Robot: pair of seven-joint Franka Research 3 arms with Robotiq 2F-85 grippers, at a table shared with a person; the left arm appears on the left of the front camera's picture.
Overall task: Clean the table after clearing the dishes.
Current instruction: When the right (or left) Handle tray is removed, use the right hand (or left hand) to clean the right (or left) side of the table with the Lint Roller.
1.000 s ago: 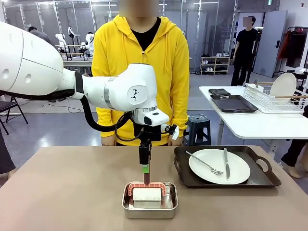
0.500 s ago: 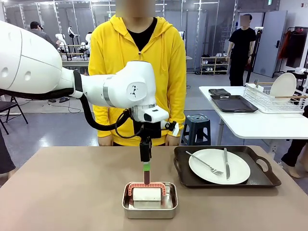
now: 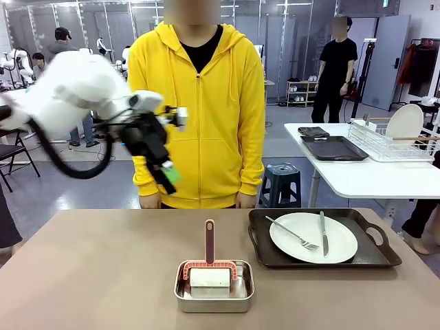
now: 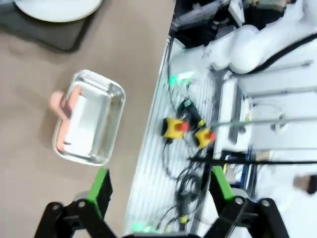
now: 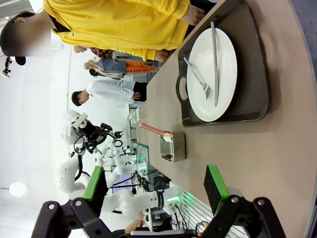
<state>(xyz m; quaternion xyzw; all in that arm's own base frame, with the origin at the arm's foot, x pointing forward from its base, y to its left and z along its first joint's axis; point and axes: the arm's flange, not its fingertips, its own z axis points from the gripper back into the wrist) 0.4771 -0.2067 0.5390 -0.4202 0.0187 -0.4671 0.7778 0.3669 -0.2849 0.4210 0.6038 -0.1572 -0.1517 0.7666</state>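
Table, tan-topped, bearing a black tray with white plate, fork and knife on its right half, and near the front edge a steel pan holding an upright-handled brush. Left gripper, raised left of centre, and right gripper both gape wide, empty. Clearing appears unfinished; the next move likely calls for lifting the tray by a handle.

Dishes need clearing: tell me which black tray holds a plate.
The tray on the tan table, beside the steel pan; it carries a white plate, fork and knife. The other tray on the white table has none.
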